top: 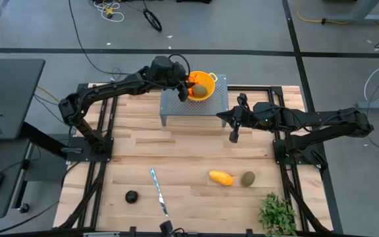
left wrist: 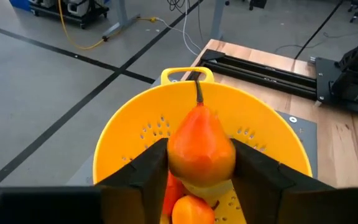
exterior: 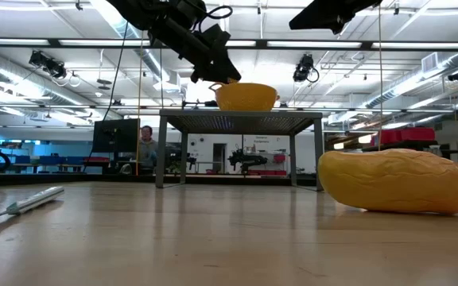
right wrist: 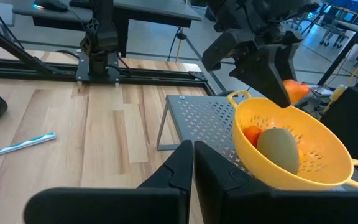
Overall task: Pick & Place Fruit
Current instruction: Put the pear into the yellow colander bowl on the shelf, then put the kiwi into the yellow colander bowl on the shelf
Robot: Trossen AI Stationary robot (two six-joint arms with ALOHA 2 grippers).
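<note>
Fruit: orange-red pear point(left wrist: 201, 146), likely light, rigid, smooth; grip the wide belly.
Left pincer point(left wrist: 201, 171): releasing the pear above yellow colander point(left wrist: 129, 134).
Right pincer point(right wrist: 193, 163): closed, empty.

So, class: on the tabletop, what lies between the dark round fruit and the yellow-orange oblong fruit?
The slim silver knife lies between the dark round fruit and the yellow-orange oblong fruit, clearest in the high view.
</note>
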